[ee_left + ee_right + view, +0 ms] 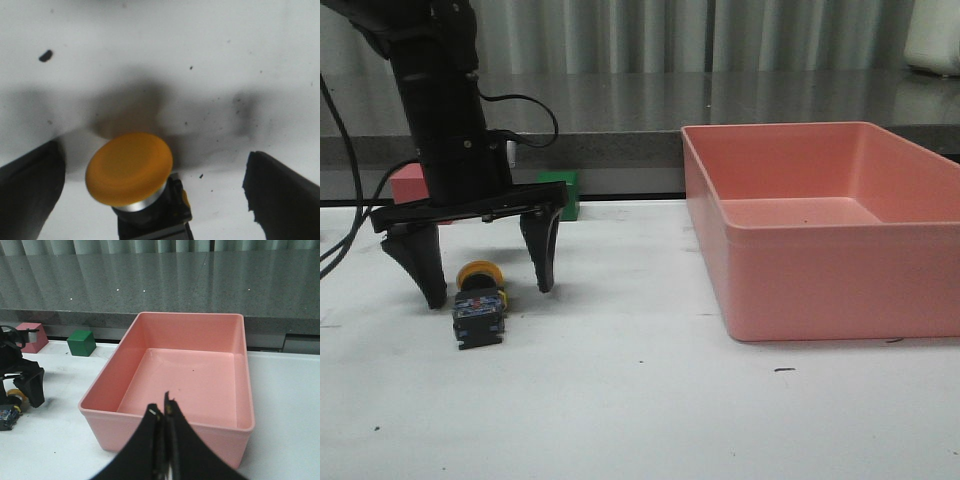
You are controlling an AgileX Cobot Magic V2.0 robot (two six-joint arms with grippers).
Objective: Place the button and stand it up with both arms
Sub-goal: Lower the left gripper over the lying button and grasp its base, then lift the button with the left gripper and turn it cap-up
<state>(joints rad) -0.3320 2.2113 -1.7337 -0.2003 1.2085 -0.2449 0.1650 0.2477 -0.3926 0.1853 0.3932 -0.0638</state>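
Am holding left gripper [490,270] wide open, empty, straddling button [480,300]; lying off-centre, risking skewed pinch.

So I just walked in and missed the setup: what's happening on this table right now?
The left gripper hangs open over a small push button with a yellow mushroom cap and dark blocky base, one finger on each side, not yet gripping it. The button lies on its side on the white table. The right gripper is shut and empty, held back in front of the empty pink plastic bin. A red cube and a green cube sit at the back.
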